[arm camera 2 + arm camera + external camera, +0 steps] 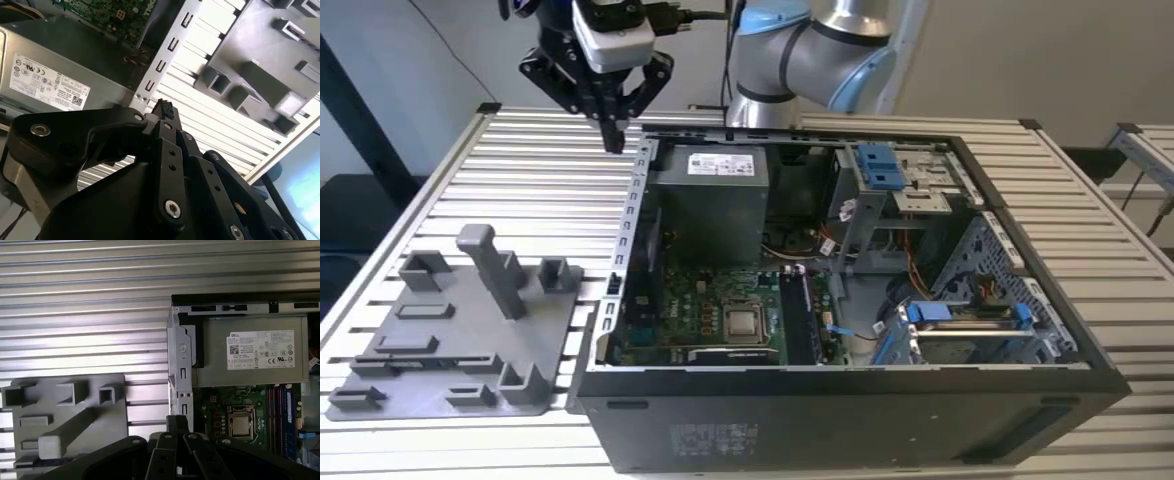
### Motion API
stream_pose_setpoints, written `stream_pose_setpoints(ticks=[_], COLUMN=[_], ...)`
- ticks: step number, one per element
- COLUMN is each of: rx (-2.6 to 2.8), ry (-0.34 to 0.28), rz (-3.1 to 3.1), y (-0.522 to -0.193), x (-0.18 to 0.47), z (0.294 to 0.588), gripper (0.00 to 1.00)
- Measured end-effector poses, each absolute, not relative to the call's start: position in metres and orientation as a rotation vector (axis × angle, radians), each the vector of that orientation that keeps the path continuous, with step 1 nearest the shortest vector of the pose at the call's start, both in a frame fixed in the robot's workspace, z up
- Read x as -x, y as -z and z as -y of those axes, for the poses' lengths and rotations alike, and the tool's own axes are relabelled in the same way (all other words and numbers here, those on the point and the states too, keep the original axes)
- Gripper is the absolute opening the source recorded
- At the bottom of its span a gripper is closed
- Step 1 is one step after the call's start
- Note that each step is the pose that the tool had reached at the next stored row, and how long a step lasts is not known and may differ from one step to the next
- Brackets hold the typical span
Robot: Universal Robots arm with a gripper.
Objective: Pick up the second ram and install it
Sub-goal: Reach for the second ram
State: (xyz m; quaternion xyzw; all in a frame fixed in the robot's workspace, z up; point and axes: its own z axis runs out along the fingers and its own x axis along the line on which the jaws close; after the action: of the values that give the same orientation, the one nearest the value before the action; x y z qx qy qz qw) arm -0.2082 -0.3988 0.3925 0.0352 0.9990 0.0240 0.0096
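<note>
Hand (614, 142), fingers pressed together, hangs over slatted table (520, 175) beside open computer case (854, 420).

arm (803, 52) bent high, pincer (612, 138) pointing straight down, fingertips (165, 109) pressed together

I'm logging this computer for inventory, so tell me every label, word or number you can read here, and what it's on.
White label on the power supply: a logo word, barcodes and certification marks; fine print too small to read.
Pale sticker on the case, exterior view: too small to read.
Motherboard markings: too small to read.
Grey tray: no text.
</note>
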Motion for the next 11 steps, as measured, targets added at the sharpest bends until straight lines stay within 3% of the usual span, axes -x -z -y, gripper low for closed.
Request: stream_pose_setpoints(ticks=[11], rx=[-0.110], ry=[-0.075], rz=[-3.120], y=[-0.393], x=[0.224], z=[0.399], gripper=[0.11])
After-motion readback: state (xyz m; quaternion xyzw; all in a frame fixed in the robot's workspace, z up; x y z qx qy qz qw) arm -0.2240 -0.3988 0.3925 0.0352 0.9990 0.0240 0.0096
